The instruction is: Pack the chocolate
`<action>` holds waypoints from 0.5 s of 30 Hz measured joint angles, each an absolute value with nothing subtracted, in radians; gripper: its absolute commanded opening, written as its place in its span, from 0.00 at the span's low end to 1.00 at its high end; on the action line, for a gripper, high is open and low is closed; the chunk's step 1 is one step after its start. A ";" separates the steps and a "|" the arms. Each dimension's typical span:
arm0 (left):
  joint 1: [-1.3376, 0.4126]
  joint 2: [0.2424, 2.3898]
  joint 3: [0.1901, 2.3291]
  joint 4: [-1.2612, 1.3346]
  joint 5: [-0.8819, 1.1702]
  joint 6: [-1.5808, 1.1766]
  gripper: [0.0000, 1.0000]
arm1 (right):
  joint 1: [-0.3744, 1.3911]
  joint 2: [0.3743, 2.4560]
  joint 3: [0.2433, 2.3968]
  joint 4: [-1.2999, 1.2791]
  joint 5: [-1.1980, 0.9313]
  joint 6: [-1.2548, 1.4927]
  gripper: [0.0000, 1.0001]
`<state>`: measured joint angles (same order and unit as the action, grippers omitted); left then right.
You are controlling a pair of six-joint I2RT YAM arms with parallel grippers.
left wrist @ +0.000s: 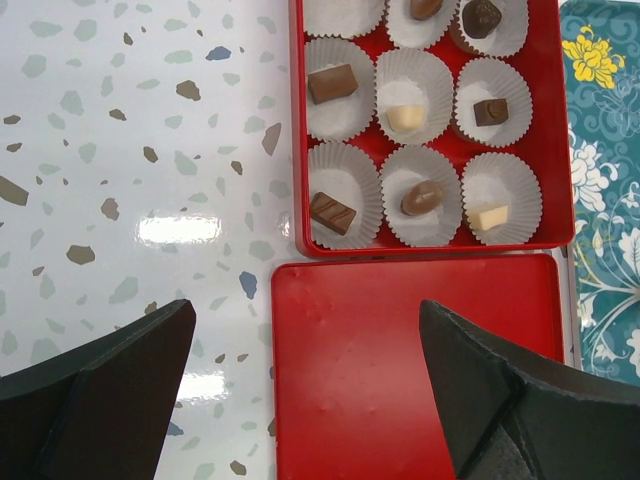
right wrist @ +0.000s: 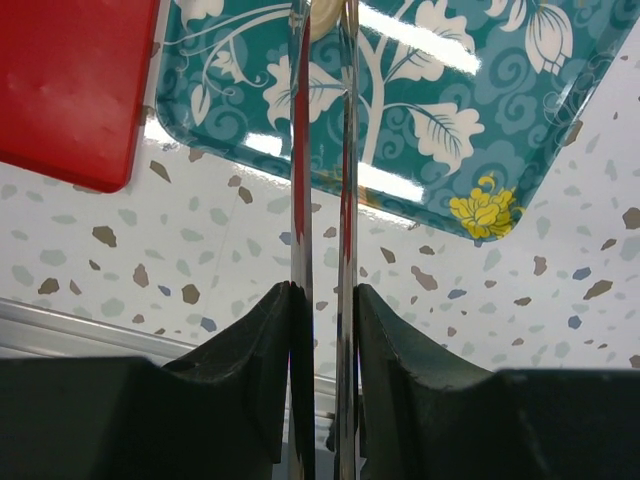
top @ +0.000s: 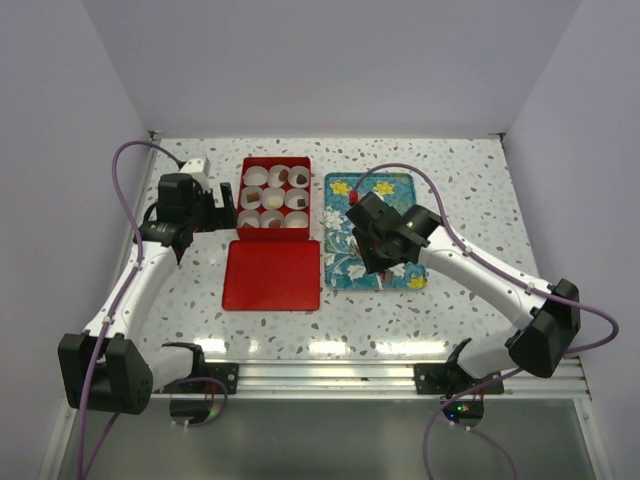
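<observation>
The chocolate [left wrist: 421,197] lies in white paper cups in the red box [left wrist: 296,150]: brown, dark and cream pieces. The top-left cup [left wrist: 340,12] looks empty. The box also shows in the top view [top: 275,160]. My left gripper [left wrist: 305,330] is open and empty above the red lid's [left wrist: 400,360] left edge; in the top view it [top: 215,210] is left of the box. My right gripper [right wrist: 323,290] is shut on metal tongs [right wrist: 345,150] over the teal tray [right wrist: 470,100]. A cream piece [right wrist: 322,18] shows between the tong blades at the top edge.
The red lid [top: 272,274] lies flat just in front of the box. The teal flower-print tray [top: 395,185] lies right of both, under the right arm. White walls close in the speckled table on three sides. A metal rail [top: 330,375] runs along the near edge.
</observation>
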<state>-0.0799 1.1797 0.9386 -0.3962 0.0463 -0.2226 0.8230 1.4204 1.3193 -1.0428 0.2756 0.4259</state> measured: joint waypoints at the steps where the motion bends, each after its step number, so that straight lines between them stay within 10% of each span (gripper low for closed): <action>1: -0.080 1.180 0.939 -0.396 0.046 -0.222 1.00 | 0.817 1.420 1.322 -1.043 0.275 0.421 0.24; 15: -0.080 1.178 0.939 -0.397 0.036 -0.216 1.00 | 0.615 1.410 1.329 -1.037 0.270 0.326 0.24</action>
